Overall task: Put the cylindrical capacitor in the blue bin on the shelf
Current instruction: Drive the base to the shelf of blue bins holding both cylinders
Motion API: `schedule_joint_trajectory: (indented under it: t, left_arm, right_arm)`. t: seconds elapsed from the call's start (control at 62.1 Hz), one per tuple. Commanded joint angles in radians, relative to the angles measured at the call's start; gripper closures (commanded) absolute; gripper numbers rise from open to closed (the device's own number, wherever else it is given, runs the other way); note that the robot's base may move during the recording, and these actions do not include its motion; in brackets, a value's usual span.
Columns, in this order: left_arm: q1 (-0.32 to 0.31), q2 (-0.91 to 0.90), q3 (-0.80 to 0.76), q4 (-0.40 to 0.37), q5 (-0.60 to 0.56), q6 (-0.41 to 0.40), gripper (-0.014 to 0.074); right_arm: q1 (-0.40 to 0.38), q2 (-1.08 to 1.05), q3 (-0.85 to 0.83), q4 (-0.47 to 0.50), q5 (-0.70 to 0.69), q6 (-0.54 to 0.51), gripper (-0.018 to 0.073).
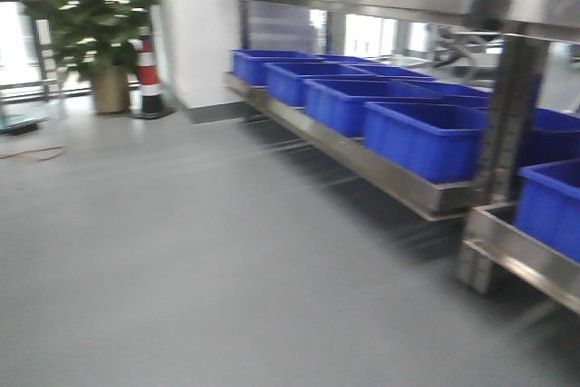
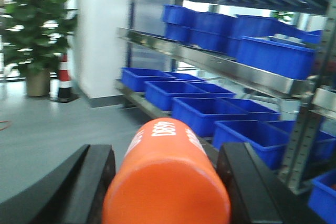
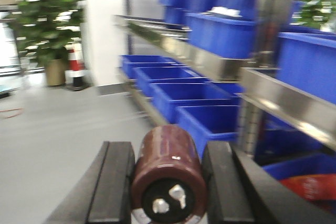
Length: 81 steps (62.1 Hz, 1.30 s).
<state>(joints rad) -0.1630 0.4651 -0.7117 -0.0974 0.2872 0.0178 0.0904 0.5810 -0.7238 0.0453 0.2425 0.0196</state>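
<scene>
the steel shelf (image 1: 390, 174) runs along the right, its shiny front rail under a row of open blue bins (image 1: 421, 138); a second tier of bins sits above; grey floor (image 1: 181, 269) stretches to a potted plant (image 1: 95, 6) and a red-and-white cone (image 1: 149, 79) by the white wall; the left pincer (image 2: 165, 179) is clenched on an orange cylinder (image 2: 168, 192) with white digits, upside down, seeming to read 4680; the right pincer (image 3: 168, 179) grasps the cylindrical capacitor (image 3: 167, 166), dark with silvery terminals on its end, well apart from the bins; every view is blurred
</scene>
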Motion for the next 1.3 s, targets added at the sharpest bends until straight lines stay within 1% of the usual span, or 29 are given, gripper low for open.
schedule_joint_trajectory:
  t: [0.0,1.288]
  left_arm:
    - [-0.006,-0.006,0.001,-0.003,-0.027,0.004,0.0708]
    - [-0.006,-0.006,0.001,-0.003,-0.042,0.004,0.0708]
  right_arm:
    - [0.001,-0.006,0.004,-0.009,-0.025,-0.005,0.0724]
    - [0.001,-0.006,0.004,-0.009,-0.027,-0.005,0.0724]
